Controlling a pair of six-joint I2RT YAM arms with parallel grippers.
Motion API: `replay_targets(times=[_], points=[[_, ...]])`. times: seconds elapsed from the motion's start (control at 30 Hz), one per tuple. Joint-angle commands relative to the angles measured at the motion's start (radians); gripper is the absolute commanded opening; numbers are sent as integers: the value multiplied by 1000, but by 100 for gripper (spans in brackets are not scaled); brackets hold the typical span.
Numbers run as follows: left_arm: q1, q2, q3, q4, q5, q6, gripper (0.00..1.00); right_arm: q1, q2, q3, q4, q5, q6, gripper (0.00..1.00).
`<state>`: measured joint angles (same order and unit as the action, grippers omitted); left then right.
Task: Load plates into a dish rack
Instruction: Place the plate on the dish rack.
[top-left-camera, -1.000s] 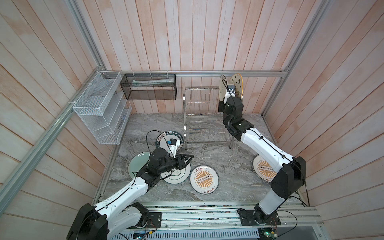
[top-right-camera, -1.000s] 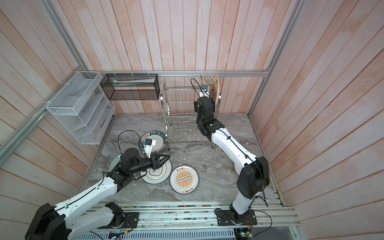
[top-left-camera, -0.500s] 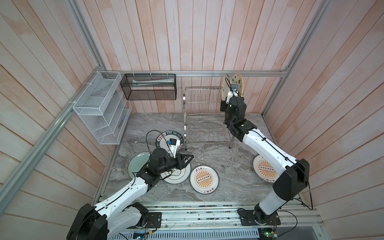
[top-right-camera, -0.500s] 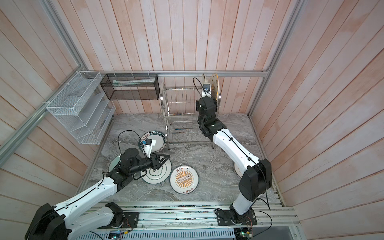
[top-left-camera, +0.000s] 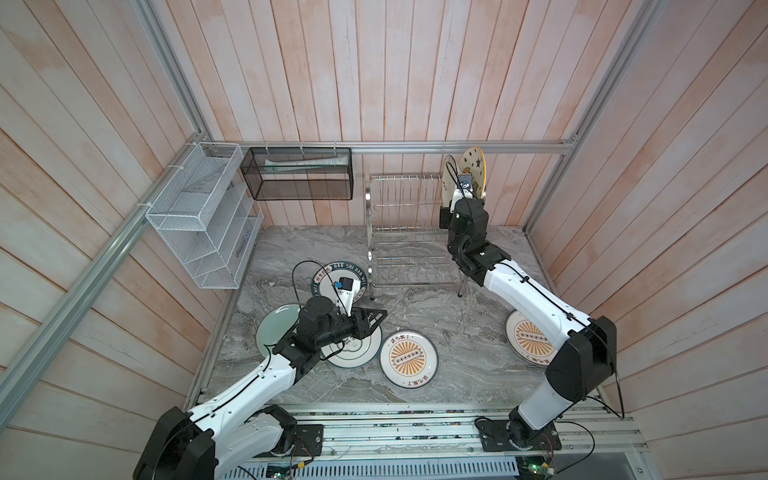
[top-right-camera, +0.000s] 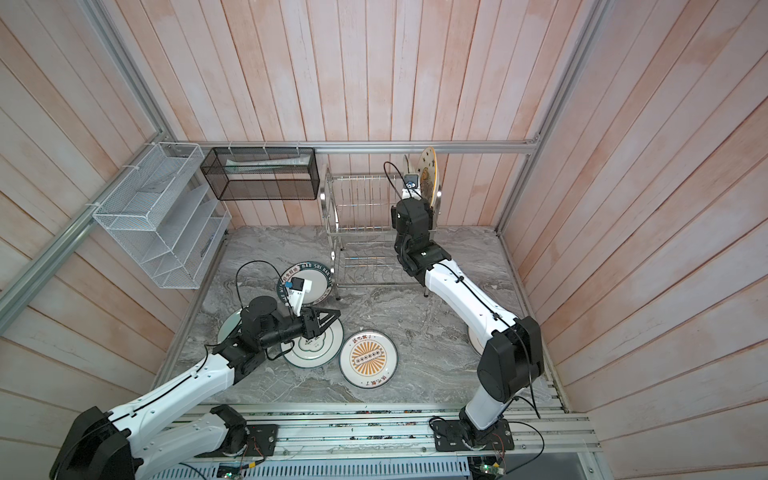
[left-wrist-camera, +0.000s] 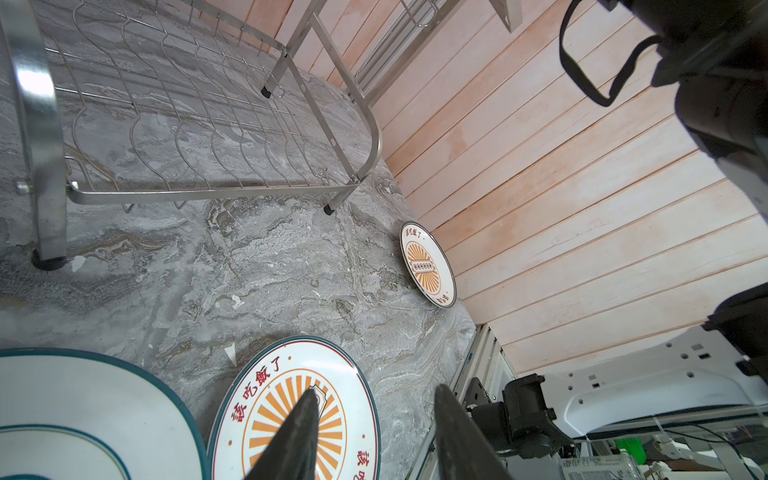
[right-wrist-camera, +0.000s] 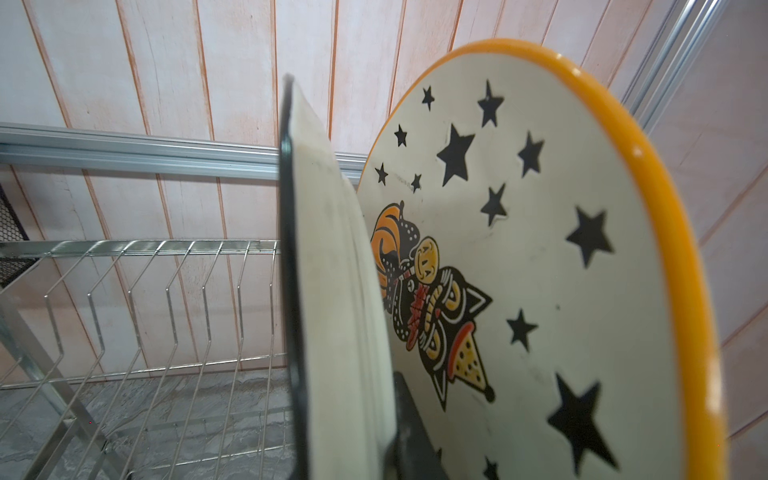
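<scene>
Cream plate (right-wrist-camera: 340, 291) stands on edge, clamped in the nearly closed right jaws, at the right-arm end of the rack (top-left-camera: 403, 177) upper tier. Its face runs parallel to the starred plate (right-wrist-camera: 540, 249), just beside it, the only plate seen seated there. The free slot lies below the jaws; whether the rim has entered it cannot be told. Left jaws hang half open and empty over the quatrefoil plate (top-left-camera: 353, 349); it and four others lie flat on the table (top-left-camera: 415, 307)
</scene>
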<state>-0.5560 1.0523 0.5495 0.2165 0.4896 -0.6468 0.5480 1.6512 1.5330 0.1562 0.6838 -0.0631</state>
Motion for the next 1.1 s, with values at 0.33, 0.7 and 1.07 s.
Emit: replay_targets(times=[0.33,0.7,1.07], points=[[-4,-3,-14,3,-7,15,47,5,-49,42,69,-23,42,35],[-4,15,-8,9,-6,15,47,6,-66,73,76,-33,25,48],[-3,34,6,14,-6,13,47,7,-152,52,79,-88,21,51]])
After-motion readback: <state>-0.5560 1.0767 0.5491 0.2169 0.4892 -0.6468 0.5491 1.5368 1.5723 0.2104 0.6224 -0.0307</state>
